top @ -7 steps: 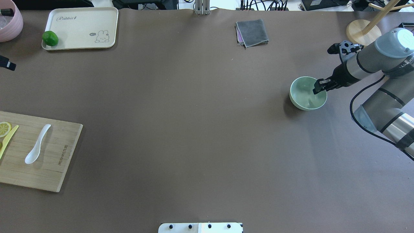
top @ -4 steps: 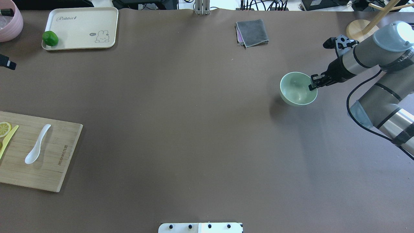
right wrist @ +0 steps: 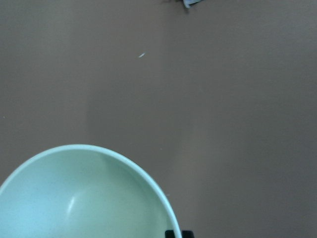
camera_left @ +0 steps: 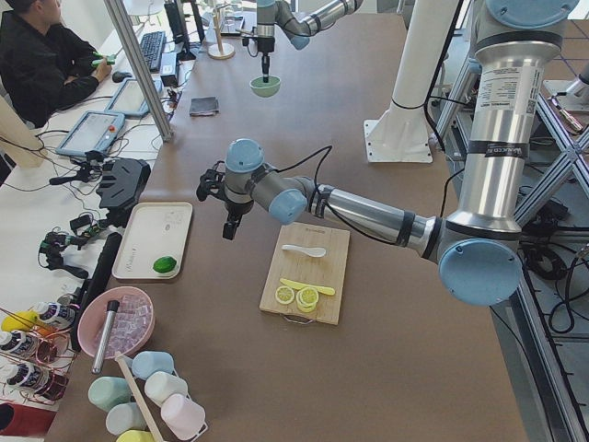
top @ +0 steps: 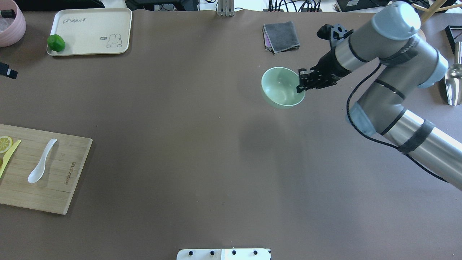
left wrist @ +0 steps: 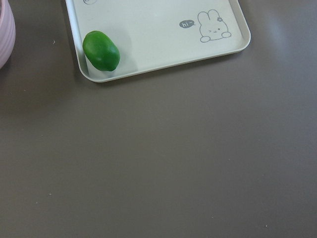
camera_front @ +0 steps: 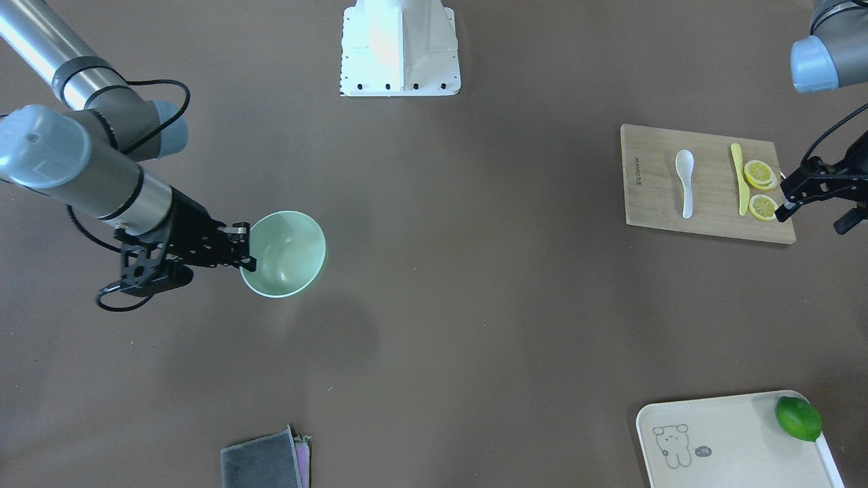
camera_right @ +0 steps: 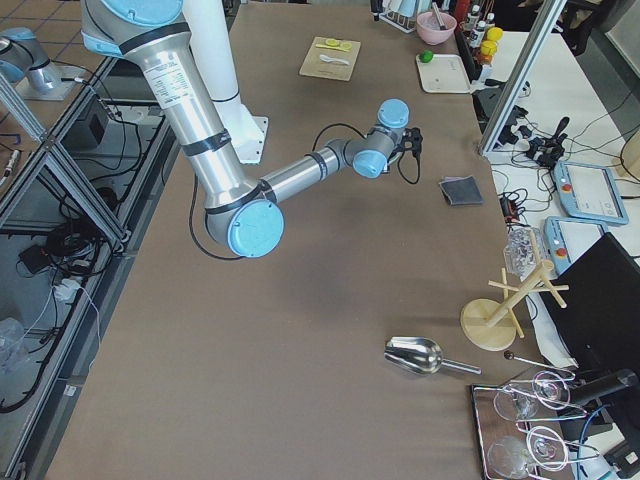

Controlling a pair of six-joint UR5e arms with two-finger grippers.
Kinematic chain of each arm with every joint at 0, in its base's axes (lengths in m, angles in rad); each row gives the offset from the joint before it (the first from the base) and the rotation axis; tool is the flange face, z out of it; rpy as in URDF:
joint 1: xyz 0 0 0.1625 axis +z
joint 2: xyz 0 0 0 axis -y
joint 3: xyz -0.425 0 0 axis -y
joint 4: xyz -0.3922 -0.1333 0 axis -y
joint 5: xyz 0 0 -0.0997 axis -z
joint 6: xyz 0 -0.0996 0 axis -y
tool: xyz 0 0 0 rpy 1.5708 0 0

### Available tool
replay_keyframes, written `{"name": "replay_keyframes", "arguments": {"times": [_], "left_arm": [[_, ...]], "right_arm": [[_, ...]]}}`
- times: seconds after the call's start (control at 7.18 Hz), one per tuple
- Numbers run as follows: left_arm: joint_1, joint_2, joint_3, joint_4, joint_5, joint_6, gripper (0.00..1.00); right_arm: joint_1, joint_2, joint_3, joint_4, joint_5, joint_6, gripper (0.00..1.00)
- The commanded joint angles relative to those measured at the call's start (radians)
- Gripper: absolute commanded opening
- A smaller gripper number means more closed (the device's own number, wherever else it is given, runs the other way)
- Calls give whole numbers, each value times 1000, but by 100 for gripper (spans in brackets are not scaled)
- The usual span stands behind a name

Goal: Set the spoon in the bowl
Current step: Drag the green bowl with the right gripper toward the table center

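The pale mint-green bowl [top: 279,86] hangs tilted above the table's far middle-right, also in the front-facing view [camera_front: 288,251] and the right wrist view [right wrist: 74,198]. My right gripper [top: 301,83] is shut on the bowl's right rim [camera_front: 245,247]. The white spoon [top: 41,161] lies scoop-up on the bamboo cutting board [top: 72,180] at the left edge, also in the front-facing view [camera_front: 685,181]. My left gripper [camera_front: 780,211] hovers beyond the board's far corner, open and empty, well apart from the spoon.
A yellow knife [camera_front: 740,177] and lemon slices [camera_front: 759,175] lie on the board beside the spoon. A cream tray [top: 90,21] with a lime [top: 56,42] sits far left. A folded grey cloth [top: 281,36] lies just beyond the bowl. A metal scoop [top: 451,83] is at the right edge.
My right gripper has lifted the bowl by its rim and carried it left and slightly farther from the robot's base. The spoon and my left arm have not moved.
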Motion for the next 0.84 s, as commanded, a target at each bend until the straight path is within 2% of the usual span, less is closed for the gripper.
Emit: {"name": "replay_keyframes", "arguments": {"times": [0.0, 0.28, 0.42, 0.7], "left_arm": [[3, 3, 22, -53, -2, -3, 98], [38, 0, 28, -57, -2, -3, 98], [71, -1, 22, -73, -2, -28, 98], [183, -9, 34, -216, 11, -230, 98]], "right_arm": [[-134, 81, -1, -90, -152, 46, 0], [-222, 137, -13, -119, -263, 122, 0], [-240, 148, -25, -127, -281, 123, 0], [-260, 199, -80, -121, -306, 155, 0]]}}
